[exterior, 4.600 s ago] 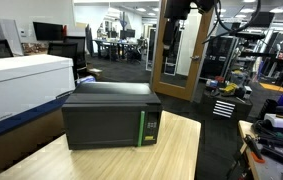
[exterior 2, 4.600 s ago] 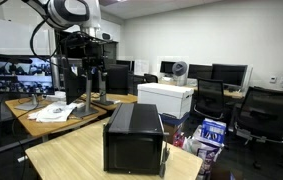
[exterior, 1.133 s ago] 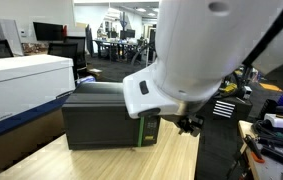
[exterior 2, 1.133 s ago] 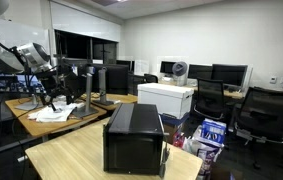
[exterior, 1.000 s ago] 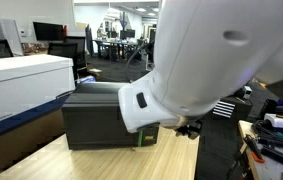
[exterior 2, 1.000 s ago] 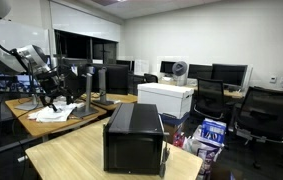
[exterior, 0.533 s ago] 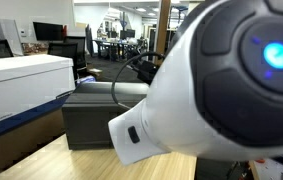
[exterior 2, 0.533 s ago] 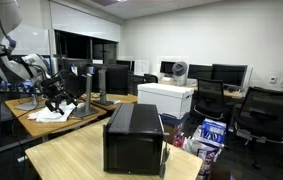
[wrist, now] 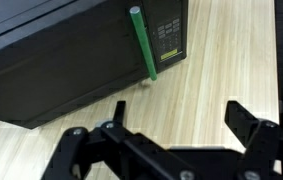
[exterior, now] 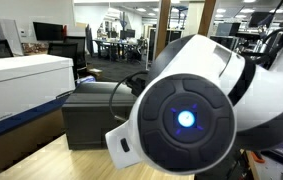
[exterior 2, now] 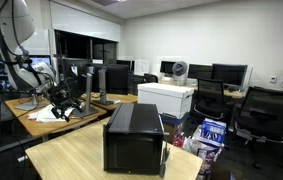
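A black microwave (wrist: 61,50) with a green door handle (wrist: 143,45) and a keypad (wrist: 171,33) stands on a light wooden table (wrist: 216,70). In the wrist view my gripper (wrist: 181,115) is open above bare tabletop, short of the microwave's front, with nothing between its fingers (wrist: 246,118). In an exterior view the gripper (exterior 2: 69,106) hangs low, apart from the microwave (exterior 2: 134,138). In an exterior view a white arm joint (exterior: 186,118) with a blue light covers most of the picture, and only the left part of the microwave (exterior: 89,115) shows.
A white box (exterior: 21,85) stands beside the microwave. A side desk (exterior 2: 41,112) with papers and monitors lies behind the arm. Office chairs (exterior 2: 261,115) and more monitors fill the room's far side. The table edge (wrist: 278,60) runs close to the keypad side.
The arm has swung down. Its joint now fills one exterior view, and in the other the gripper has moved lower and nearer to the microwave. The jaws have stayed open.
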